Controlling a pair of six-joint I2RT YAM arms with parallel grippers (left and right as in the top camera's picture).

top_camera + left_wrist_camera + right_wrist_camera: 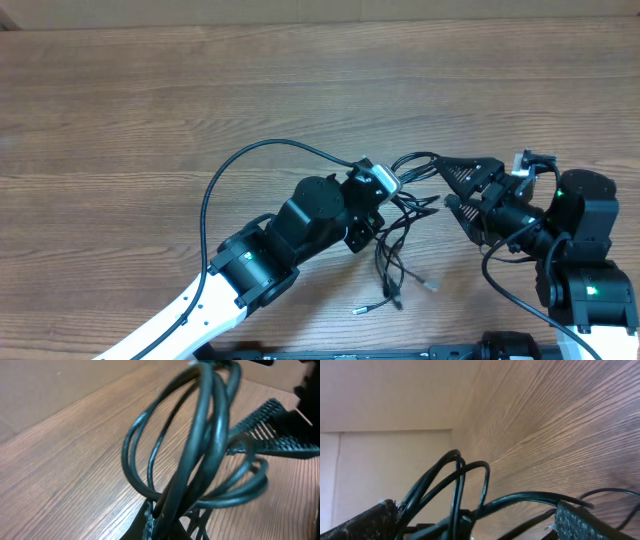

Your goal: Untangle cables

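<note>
I found the cables (pixel 400 222) bunched between the two arms, partly lifted off the tabletop (pixel 150 100), with loose plug ends (pixel 365 308) trailing below. The left pincer (pixel 388 186) was pinching several strands of the bundle. The right pincer (pixel 452 185) stood spread, with loops lying between its fingers (pixel 590 522) but unclamped. I judged the step in hand to be releasing the right pincer's hold. The next move called for the right pincer to stay open and back away empty.
</note>
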